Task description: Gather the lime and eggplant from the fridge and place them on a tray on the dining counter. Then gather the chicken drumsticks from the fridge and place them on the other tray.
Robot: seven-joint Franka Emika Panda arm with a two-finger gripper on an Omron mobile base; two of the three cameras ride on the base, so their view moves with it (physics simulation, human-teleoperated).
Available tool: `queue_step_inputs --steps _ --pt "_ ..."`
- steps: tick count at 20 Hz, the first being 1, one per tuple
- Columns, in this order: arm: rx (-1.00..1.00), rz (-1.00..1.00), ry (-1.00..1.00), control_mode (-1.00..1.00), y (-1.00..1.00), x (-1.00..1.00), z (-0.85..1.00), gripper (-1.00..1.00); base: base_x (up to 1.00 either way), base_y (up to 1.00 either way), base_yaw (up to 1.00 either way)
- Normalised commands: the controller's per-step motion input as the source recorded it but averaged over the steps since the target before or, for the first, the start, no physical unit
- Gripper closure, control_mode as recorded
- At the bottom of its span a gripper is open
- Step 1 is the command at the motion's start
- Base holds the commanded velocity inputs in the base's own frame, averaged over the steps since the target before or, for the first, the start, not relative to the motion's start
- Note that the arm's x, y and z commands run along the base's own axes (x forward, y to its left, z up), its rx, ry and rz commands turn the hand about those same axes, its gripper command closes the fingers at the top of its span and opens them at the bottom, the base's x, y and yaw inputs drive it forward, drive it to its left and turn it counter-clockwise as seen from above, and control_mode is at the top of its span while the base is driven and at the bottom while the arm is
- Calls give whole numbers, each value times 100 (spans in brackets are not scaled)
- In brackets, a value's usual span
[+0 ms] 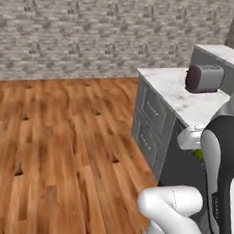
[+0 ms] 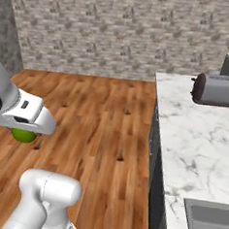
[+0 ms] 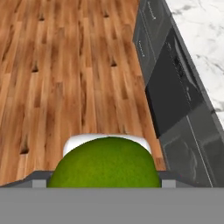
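The lime sits right up against the hand camera, a big green round cut off at the bottom by the grey gripper body. The gripper pinches it — the jaws stand wide, one to each side of the fruit, with only small grey bits of the fingertips peeking out at the lime's lower left and right. A white part of the robot shows just behind the lime's top.

In the right base view the lime is a green sliver under the white hand, mostly hidden by it, held up above the wooden floor. In the left base view just a tiny green patch peeks out between the white wrist and the dark arm link; the fingers are hidden there.

The marble counter runs along the right side, with a toaster near its far edge, lying close to the back corner. In the left base view the toaster stands by the counter's far edge, not blocked by the arm. Grey drawers sit under the counter's far corner. A sink is cut off at the bottom right corner of the right base view. A dark dishwasher front shows below the counter edge in the hand view. A brick wall lies behind.
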Motion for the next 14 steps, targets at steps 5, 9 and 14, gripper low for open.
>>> queue_step_inputs --steps 5,9,14 --pt "0 0 0 100 0 0 0 100 100 10 11" --pt "0 0 0 100 0 0 0 100 100 20 10" --pt "0 0 0 100 0 0 0 100 100 22 5"
